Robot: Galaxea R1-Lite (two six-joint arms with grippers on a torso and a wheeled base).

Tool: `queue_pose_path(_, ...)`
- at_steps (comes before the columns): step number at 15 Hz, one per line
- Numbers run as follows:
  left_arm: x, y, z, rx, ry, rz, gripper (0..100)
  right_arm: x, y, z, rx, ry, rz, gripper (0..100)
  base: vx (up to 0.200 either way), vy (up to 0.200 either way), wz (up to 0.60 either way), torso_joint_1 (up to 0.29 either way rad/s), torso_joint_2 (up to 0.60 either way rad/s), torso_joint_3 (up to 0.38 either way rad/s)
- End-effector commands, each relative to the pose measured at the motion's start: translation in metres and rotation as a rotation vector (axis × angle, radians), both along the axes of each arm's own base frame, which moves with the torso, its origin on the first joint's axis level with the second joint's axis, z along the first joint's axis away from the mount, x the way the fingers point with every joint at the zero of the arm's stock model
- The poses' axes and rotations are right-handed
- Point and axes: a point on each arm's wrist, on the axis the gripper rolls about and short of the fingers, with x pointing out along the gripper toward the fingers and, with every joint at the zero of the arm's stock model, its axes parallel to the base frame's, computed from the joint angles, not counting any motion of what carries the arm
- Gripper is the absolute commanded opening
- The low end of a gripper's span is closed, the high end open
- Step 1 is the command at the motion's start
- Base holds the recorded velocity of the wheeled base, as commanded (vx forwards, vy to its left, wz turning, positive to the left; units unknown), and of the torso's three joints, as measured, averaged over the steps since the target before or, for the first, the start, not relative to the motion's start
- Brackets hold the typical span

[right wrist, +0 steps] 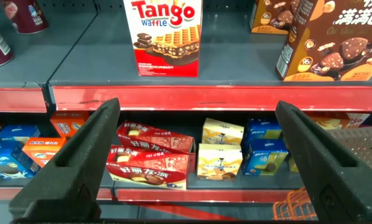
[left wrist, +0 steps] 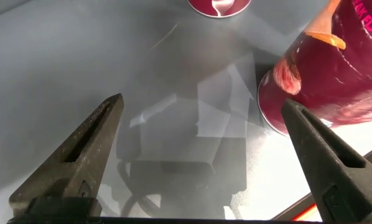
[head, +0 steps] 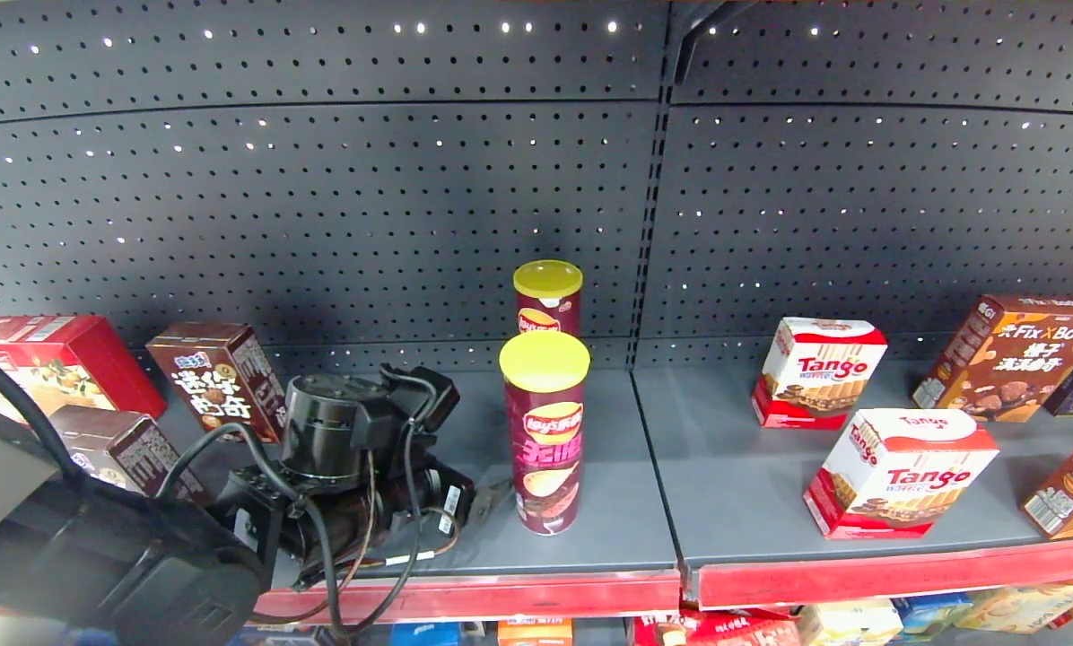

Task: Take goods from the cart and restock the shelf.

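Observation:
Two maroon chip cans with yellow lids stand upright on the grey shelf (head: 608,538), one behind the other. The front can (head: 545,431) is near the shelf's red edge, the back can (head: 547,301) by the pegboard. My left gripper (head: 481,501) rests low on the shelf just left of the front can, open and holding nothing. In the left wrist view its fingers (left wrist: 93,143) spread wide around bare shelf, with the front can (left wrist: 335,81) just outside one fingertip and the back can's base (left wrist: 218,7) farther off. My right gripper (right wrist: 197,107) is open in front of the shelf edge, holding nothing.
Two white-and-red waffle boxes (head: 819,372) (head: 900,471) stand right of the cans, with brown boxes (head: 1012,359) beyond them. Brown and red boxes (head: 218,377) crowd the left end. The lower shelf holds several packs (right wrist: 152,155). Bare shelf lies between the cans and waffle boxes.

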Motion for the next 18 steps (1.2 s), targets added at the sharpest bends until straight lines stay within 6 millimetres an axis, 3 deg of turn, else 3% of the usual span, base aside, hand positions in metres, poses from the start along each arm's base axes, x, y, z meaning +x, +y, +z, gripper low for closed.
queue_pose_path(1, 0.000, 0.000, 0.000, -0.001, -0.002, 0.000, 100, 0.000, 0.000, 0.000, 0.000, 0.000, 0.001, 100, 0.000, 0.000, 0.00, 0.000, 0.00, 0.000)
queue_pose_path(7, -0.003, 0.011, 0.001, -0.001, 0.006, 0.035, 100, 0.000, 0.000, 0.000, 0.000, 0.000, 0.001, 100, 0.000, 0.000, 0.00, 0.000, 0.00, 0.000)
queue_pose_path(12, -0.015, 0.047, 0.051, -0.068, -0.155, 0.168, 100, 0.000, 0.000, 0.000, 0.000, 0.000, 0.001, 100, 0.000, 0.000, 0.00, 0.000, 0.00, 0.000)
queue_pose_path(18, -0.065, 0.093, 0.119, -0.150, -0.405, 0.349, 100, 0.000, 0.000, 0.000, 0.000, 0.000, 0.001, 100, 0.000, 0.000, 0.00, 0.000, 0.00, 0.000)
